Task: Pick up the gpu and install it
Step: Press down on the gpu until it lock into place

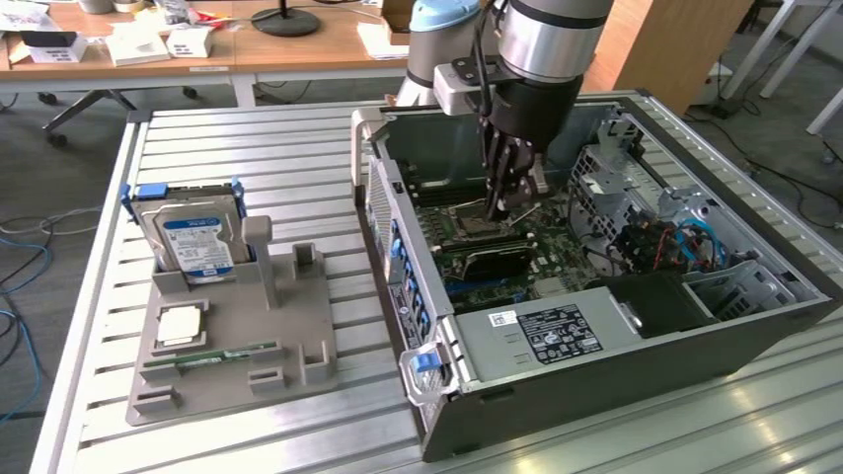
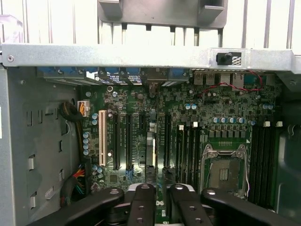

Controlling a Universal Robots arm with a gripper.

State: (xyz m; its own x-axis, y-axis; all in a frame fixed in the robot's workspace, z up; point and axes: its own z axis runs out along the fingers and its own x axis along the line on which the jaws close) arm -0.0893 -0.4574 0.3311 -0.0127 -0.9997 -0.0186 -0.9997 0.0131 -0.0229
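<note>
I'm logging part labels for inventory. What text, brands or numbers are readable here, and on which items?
No text can be read for certain.
Hard drive blue-and-white label: print too small.
Power supply black label: white print blurred.
White sticker beside that label: unreadable.
Motherboard markings in the wrist view: too small.
Boxes on the desk: no legible print.

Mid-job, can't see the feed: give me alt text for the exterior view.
The arm's gripper reaches down into an open computer case, over the motherboard. On the exterior view's left, a grey fixture on the slatted table holds a hard drive.
</note>
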